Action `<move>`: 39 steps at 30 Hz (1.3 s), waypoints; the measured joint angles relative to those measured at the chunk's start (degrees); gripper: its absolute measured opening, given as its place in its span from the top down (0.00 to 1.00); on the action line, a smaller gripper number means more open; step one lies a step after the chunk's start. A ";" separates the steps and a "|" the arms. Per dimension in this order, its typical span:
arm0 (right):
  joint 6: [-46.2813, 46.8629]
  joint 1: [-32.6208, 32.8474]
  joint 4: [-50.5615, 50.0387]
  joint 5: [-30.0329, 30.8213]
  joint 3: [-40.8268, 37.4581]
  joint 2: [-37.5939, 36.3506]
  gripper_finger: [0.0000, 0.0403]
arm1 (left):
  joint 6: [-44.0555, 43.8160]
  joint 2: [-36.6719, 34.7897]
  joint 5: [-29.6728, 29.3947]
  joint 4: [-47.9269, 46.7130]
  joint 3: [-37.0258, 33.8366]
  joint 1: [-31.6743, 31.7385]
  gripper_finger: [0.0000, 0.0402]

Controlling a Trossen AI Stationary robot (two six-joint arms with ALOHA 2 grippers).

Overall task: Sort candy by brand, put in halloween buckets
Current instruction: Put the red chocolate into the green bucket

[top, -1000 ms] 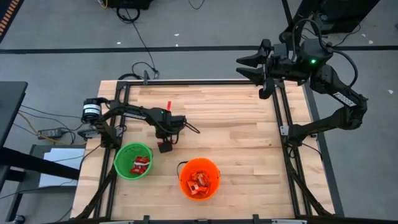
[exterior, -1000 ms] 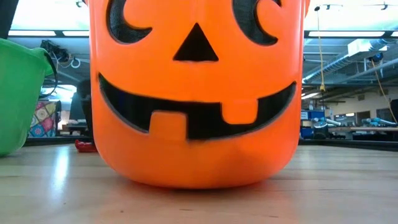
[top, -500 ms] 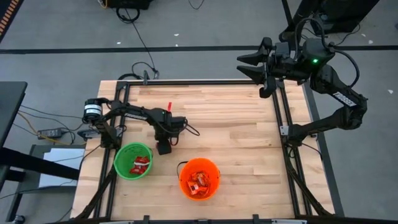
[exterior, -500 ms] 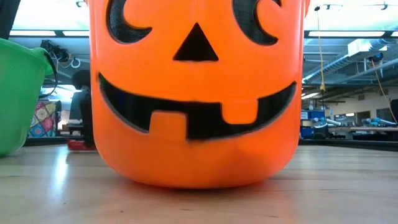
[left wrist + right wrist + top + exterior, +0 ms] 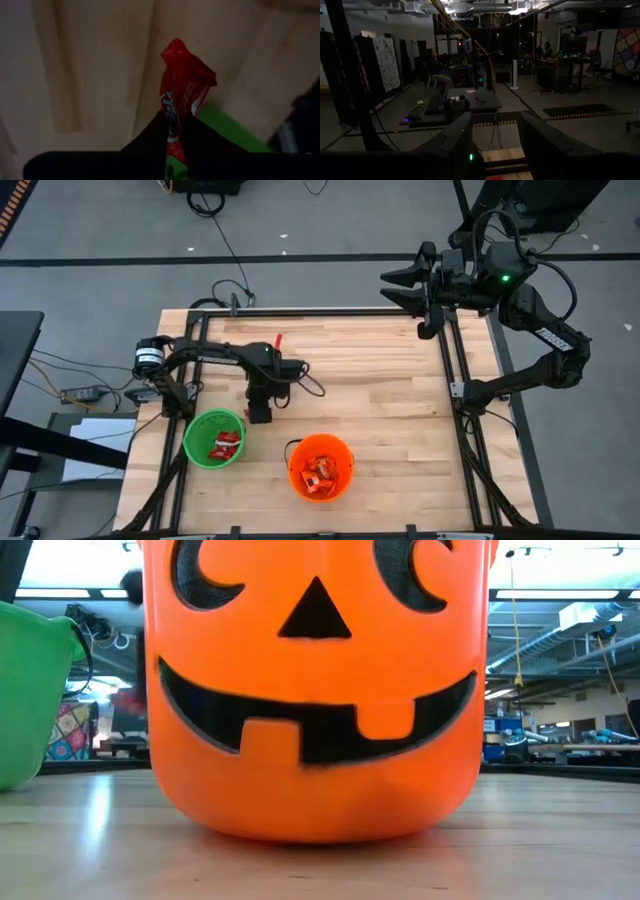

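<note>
High view, left to right. Green bucket (image 5: 214, 439) sits lower left of the table (image 5: 380, 400), red candy inside it. Left gripper (image 5: 260, 414) hangs just beside the bucket's upper right rim; wrist view shows its fingers (image 5: 152, 137) pinched together on a red candy (image 5: 182, 90), green rim below it. Orange bucket (image 5: 321, 466) stands lower centre, near the green one, holding orange wrapped pieces (image 5: 320, 472). In the low view its pumpkin face (image 5: 315, 680) fills the frame and blocks most of the table behind. Right gripper (image 5: 392, 288) is parked off the table's upper right corner, jaws apart, nothing between them.
</note>
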 joint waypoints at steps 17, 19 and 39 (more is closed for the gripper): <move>-1.55 0.00 -4.28 -0.39 0.00 0.20 0.58 | -3.85 -3.17 3.19 -15.53 39.49 -0.41 0.87; -1.84 0.00 -4.38 -0.35 0.00 0.28 0.58 | -6.51 -4.41 3.75 -15.70 42.24 -0.43 0.87; -2.60 0.04 -1.88 0.15 0.00 0.48 0.58 | -38.59 -16.25 38.25 32.52 48.35 -5.52 0.87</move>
